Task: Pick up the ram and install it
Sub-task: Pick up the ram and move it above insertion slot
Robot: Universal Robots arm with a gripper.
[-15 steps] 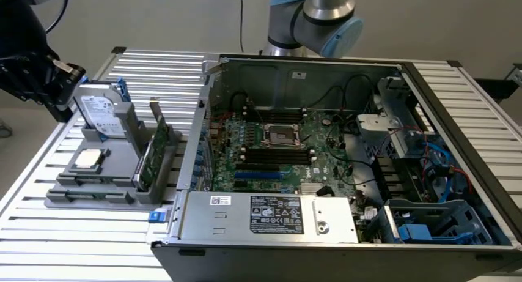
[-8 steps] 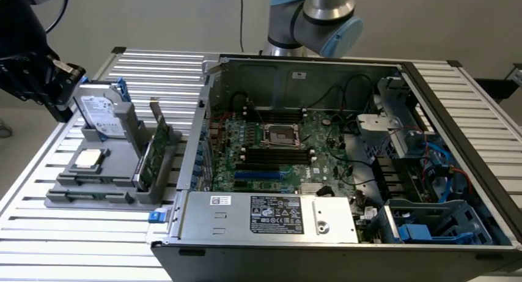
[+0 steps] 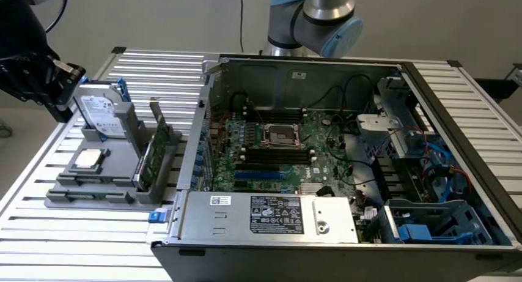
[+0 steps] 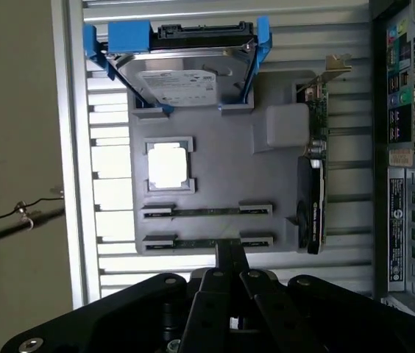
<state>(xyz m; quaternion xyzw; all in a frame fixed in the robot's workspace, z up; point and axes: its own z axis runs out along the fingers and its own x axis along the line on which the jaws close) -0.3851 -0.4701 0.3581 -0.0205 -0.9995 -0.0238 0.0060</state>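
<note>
1. A counter [image 3: 82, 245] of pale metal slats stands in front of a plain light wall [image 3: 163, 19]. A thin cable hangs down the wall.
2. An open computer case [image 3: 326, 74] lies on the counter with its motherboard facing up. A silver power supply [image 3: 269, 211] sits at its near edge.
3. At the exterior view's left of the case sits a grey holder [image 4: 215, 154]. It carries a hard drive [image 3: 98, 114] in a blue bracket, a square processor chip [image 3: 90, 159] and a green card [image 3: 155, 153] standing on edge.
4. The ram [image 4: 207, 241] lies on edge in the holder's outermost long slot. A second stick [image 4: 207, 211] lies in the slot beside it.
5. The pincer [image 4: 229, 254] has its black fingers pressed together and grips nothing. In the wrist view its tip lines up with the ram's slot. In the exterior view it hangs above the counter at the holder's far left, apart from the ram.
6. The hard drive has a white label, and the power supply has white and black stickers. The lettering on all of them is too small to read.
</note>
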